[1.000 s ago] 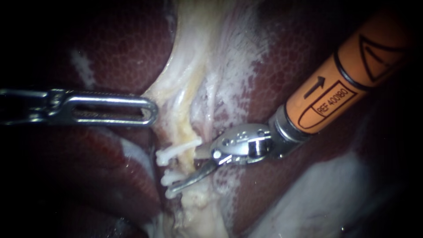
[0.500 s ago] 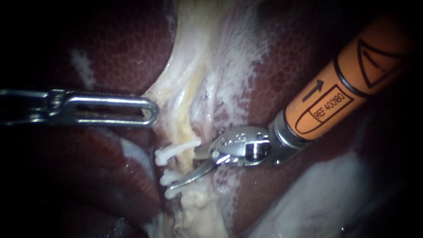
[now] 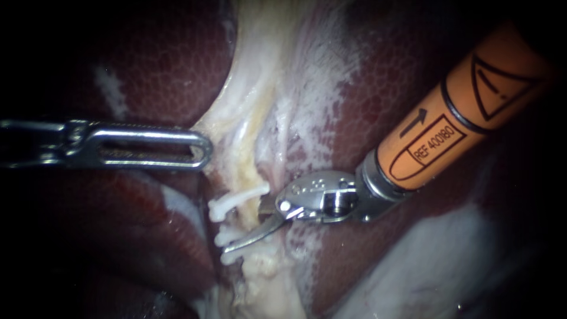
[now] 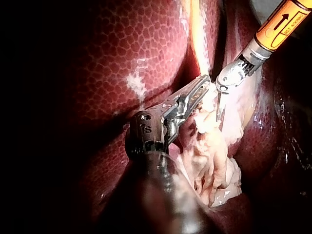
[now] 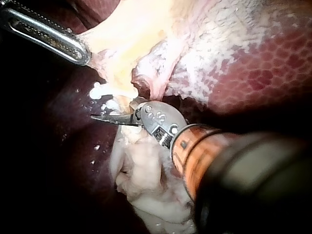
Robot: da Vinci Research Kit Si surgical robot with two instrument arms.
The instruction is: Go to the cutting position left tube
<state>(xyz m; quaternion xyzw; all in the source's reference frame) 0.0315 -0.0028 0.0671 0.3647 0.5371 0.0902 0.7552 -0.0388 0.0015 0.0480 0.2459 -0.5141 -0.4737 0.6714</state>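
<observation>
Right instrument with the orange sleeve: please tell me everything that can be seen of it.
The right instrument with the orange sleeve comes in from the upper right. After the orange, black-marked sleeve comes a silver metal wrist, then two thin metal blades, standing open. The long lower blade reaches beside the lower white plastic clips; the short upper blade sits under the top white clip. The pale yellowish tube runs between them; contact cannot be judged.

**Right claw open, left instrument level**

The left instrument (image 3: 205,147) reaches in from the left and lies nearly level, its metal tip pointing right. The right instrument's claw (image 3: 243,227) comes in from the upper right on an orange-sleeved shaft. Its steel wrist is bent so the claw points left and down. Its jaws stand apart, the lower one slanting downward.
</observation>
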